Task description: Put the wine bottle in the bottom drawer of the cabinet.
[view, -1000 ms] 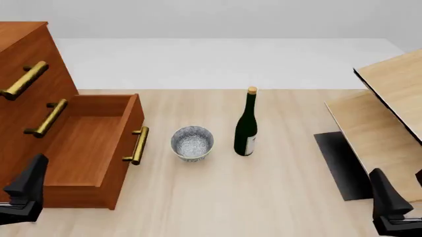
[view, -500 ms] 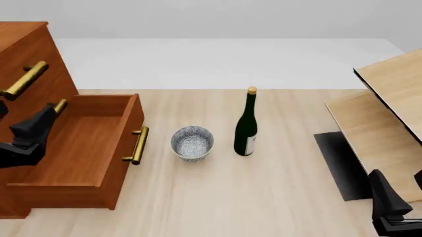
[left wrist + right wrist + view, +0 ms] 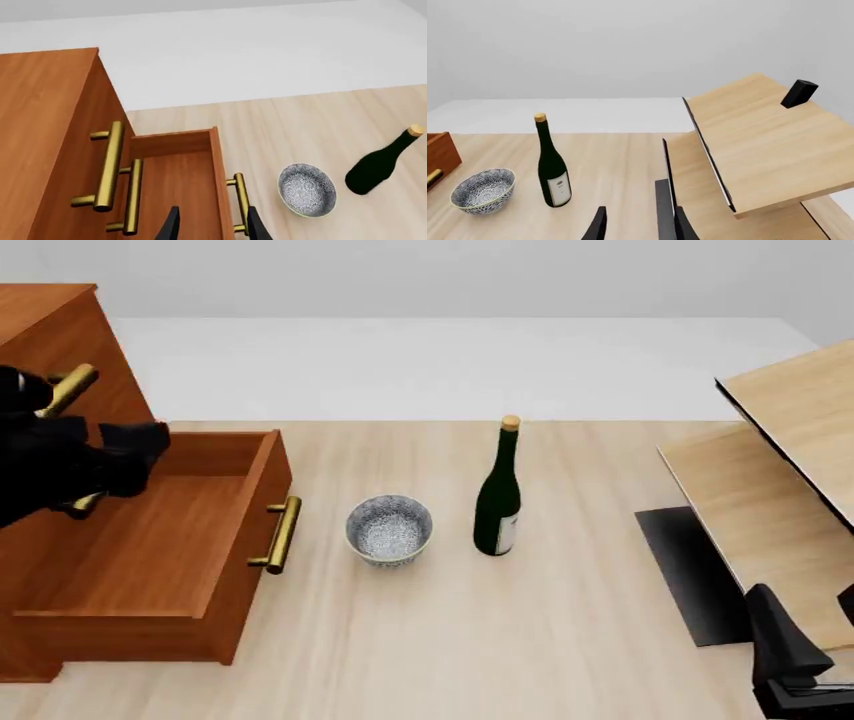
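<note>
Speckled grey bowl [image 3: 390, 529] between wine bottle [image 3: 498, 495] and pulled-out bottom drawer [image 3: 160, 540] of cabinet [image 3: 47, 350]; bottle upright on light wood table [image 3: 534, 640], just beside bowl. Pale wood furniture [image 3: 787, 440] well apart from bottle, far side from cabinet. Left gripper [image 3: 210, 225] over drawer, fingers parted, holding nothing. Right gripper [image 3: 635, 226] parted, empty. White floor beyond table.

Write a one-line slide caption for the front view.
Bottom drawer pulled open, wine bottle upright beside a speckled bowl, left gripper over the drawer.
</note>
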### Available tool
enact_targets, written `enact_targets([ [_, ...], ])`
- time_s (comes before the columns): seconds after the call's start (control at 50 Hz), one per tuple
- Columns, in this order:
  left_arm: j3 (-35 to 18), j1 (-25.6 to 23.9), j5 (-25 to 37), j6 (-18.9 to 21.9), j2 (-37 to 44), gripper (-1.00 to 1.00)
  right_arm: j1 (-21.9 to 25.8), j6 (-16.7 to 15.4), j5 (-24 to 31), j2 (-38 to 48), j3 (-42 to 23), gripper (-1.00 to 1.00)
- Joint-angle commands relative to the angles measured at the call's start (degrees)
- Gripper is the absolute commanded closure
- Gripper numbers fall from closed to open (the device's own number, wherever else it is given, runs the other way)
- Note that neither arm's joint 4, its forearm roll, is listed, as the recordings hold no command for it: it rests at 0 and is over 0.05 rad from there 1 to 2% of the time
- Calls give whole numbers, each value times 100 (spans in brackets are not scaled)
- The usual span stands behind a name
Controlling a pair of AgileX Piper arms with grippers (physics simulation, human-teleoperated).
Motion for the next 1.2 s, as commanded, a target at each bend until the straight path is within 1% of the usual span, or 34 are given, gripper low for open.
enact_targets([
  [0.02, -195, -74, 321, -173, 613, -100, 6, -11, 5, -1, 0, -100],
  [0.04, -150, -159, 335, -25, 646, -100, 3, -6, 8, -4, 0, -100],
  [0.06, -107, -179, 331, -85, 636, -100, 6, -8, 9, -7, 0, -100],
  [0.1, -80, -140, 306, -49, 620, -100, 1, -11, 9, -4, 0, -100],
  [0.2, -40, -153, 336, -150, 667, -100, 13, -10, 8, -1, 1, -100],
  [0.26, 6, -114, 299, -93, 689, -100, 20, -13, 13, -4, 1, -100],
  [0.3, 30, -164, 301, -166, 692, -100, 24, -22, 14, -5, 1, -100],
  [0.34, 99, -166, 267, -132, 704, -100, 26, -17, 14, -4, 1, -100],
  [0.38, 170, -234, 254, -245, 725, -100, 22, -25, 12, -1, 1, -100],
  [0.4, 209, -225, 237, -164, 728, -100, 26, -19, 15, -2, 2, -100],
  [0.44, 262, -259, 199, -278, 720, -100, 26, -28, 18, -3, 2, -100],
  [0.48, 329, -238, 147, -224, 728, -100, 35, -22, 20, -3, 2, -100],
  [0.5, 345, -287, 136, -339, 724, -100, 38, -32, 17, 1, 3, -100],
  [0.54, 397, -258, 101, -300, 741, -100, 39, -22, 17, 3, 2, -100],
  [0.72, 606, -336, -70, -378, 828, -100, 42, -26, 40, 2, 4, -100],
  [0.74, 610, -324, -86, -446, 846, -100, 37, -19, 36, 7, 4, -100],
  [0.78, 638, -333, -122, -372, 861, -100, 33, -19, 26, 21, 5, -100],
  [0.8, 646, -341, -133, -486, 867, -100, 30, -17, 26, 22, 4, -100],
  [0.84, 683, -348, -171, -423, 891, -100, 31, -22, 28, 21, 5, -100],
  [0.86, 703, -352, -193, -481, 902, -100, 31, -21, 28, 24, 5, -100],
  [0.9, 760, -371, -258, -451, 932, -100, 37, -24, 35, 20, 5, -100],
  [0.92, 768, -364, -274, -544, 938, -100, 36, -23, 40, 15, 5, -100],
  [0.94, 796, -353, -301, -386, 986, -100, 40, -24, 42, 14, 5, -100],
  [0.96, 821, -365, -332, -435, 971, -100, 39, -27, 44, 13, 5, -100],
  [0.98, 831, -388, -353, -589, 973, -100, 35, -29, 46, 13, 5, -100],
  [1.02, 891, -356, -424, -459, 1027, -100, 35, -24, 47, 12, 5, -100],
  [1.1, 988, -410, -520, -527, 1070, -100, 41, -24, 49, 12, 5, -100],
  [1.12, 1023, -455, -540, -485, 1110, -100, 38, -24, 51, 10, 5, -100],
  [1.2, 1116, -407, -673, -481, 1170, -100, 27, -25, 33, 29, 5, -100],
])
